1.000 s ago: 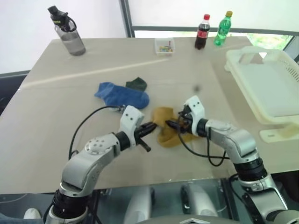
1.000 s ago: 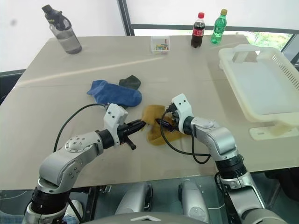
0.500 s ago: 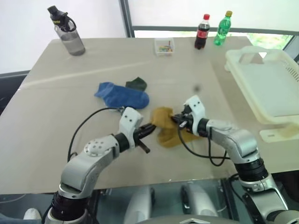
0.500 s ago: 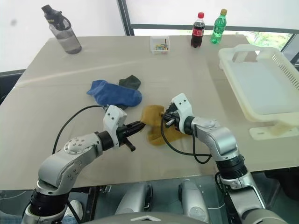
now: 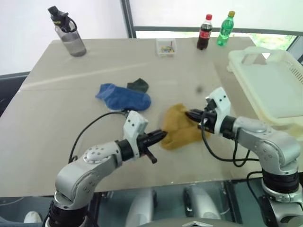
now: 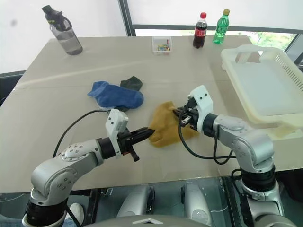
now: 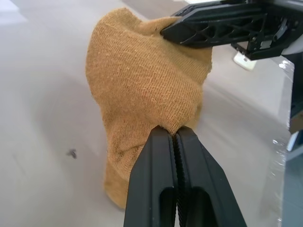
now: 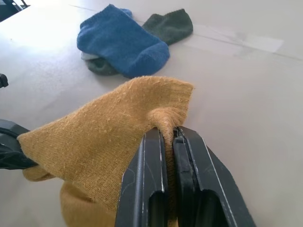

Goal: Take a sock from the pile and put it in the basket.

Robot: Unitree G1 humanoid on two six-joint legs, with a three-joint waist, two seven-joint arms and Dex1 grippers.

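Mustard-yellow sock (image 5: 179,131) hangs stretched between my two tools: my left tool (image 5: 161,135) is clamped on its edge at 8 o'clock, my right tool (image 5: 191,114) pinches its edge at 2 o'clock. At 10 o'clock on the counter (image 5: 57,118) lie the blue sock (image 5: 124,96) and dark green sock (image 5: 138,85). At 3 o'clock the cream basket (image 5: 265,82) waits.

Lab-like room – bare table (image 5: 57,118) (window (image 5: 213,14) behind).

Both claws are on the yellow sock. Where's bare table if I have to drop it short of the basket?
Bare table lies between the yellow sock and the basket, also ahead toward the clear box. Crowded to the left: the blue sock and green sock.
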